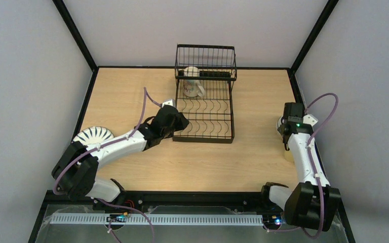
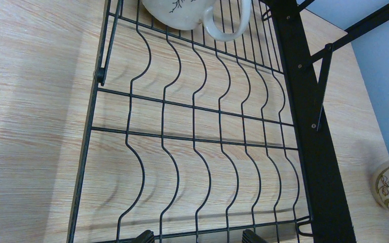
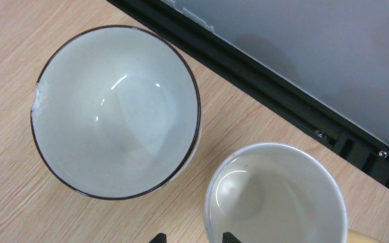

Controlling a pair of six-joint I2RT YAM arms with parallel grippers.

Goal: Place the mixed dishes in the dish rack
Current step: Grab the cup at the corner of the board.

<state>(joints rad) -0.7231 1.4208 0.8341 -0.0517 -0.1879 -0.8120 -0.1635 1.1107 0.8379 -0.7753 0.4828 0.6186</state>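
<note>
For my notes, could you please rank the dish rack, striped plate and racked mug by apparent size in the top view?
Largest: dish rack.
Then: striped plate, partly hidden behind the left arm.
Smallest: mug, though it sits farther from the camera.

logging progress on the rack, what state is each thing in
beige mug: on the dish rack's lower wires
bowl: upright, empty, rim chipped, on the table
second mug: upright, empty, beside the bowl
striped plate: flat on the table, unloaded
left gripper: open, empty, over the rack
right gripper: open, empty, over second mug's rim

Mug in dish rack, plate far left, bowl beside cup far right
</note>
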